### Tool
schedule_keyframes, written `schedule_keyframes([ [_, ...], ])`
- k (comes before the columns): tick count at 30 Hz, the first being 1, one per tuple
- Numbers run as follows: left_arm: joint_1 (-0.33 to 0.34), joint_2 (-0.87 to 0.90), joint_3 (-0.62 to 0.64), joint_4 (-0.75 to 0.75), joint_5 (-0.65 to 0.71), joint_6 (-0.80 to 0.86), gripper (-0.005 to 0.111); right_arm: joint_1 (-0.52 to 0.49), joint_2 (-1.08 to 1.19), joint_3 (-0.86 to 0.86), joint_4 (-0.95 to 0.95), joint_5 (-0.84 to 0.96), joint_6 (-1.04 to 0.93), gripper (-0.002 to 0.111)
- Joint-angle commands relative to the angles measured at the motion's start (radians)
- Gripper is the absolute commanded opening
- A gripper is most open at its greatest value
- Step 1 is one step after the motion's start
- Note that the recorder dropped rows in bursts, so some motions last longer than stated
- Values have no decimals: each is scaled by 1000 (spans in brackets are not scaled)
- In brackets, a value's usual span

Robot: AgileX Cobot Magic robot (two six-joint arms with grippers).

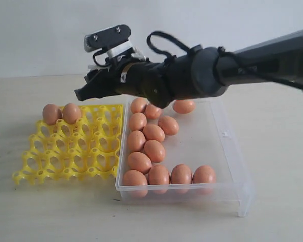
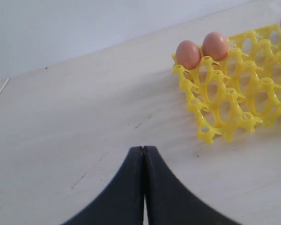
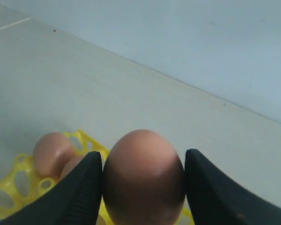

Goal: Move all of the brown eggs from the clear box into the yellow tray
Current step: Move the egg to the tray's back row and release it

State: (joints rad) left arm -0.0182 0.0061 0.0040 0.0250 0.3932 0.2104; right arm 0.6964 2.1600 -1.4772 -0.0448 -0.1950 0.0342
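Starting at the far left, the left gripper (image 2: 143, 148) hangs well above the bare desk (image 2: 84, 117) with its two black fingers pressed flat together and nothing between them. It does not show in the exterior view. To its right the yellow tray (image 1: 65, 151) lies on the desk. Two brown eggs (image 1: 61, 114) sit side by side, touching, in the cups of the tray's far left corner.

Above the tray's far edge the right gripper (image 1: 83, 94) reaches in from the right, across the clear box (image 1: 227, 146). The right wrist view shows its jaws set wide around one brown egg (image 3: 143, 178), a finger against each flank of the shell. The egg is held up off the tray, with the two seated eggs lower down beyond it.

The clear box stands close against the tray's right side; whether the two touch I cannot tell. In it lie thirteen brown eggs (image 1: 154, 150). Most form a crowded column along the wall nearest the tray, four sit in a row against the near wall, and one lies by the far wall under the right arm (image 1: 262, 60).
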Motion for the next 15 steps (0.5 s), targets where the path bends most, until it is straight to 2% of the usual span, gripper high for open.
schedule_keyframes([
  [1,-2,-6,-4,0,-5,-5,0,13,78,-4,-69,-142,-4,0],
  [9,-2,-6,-4,0,-5,-5,0,13,201,-146,-98,-109,59,0],
  [15,-2,-6,-4,0,-5,-5,0,13,241,-192,-130,-86,101,13],
])
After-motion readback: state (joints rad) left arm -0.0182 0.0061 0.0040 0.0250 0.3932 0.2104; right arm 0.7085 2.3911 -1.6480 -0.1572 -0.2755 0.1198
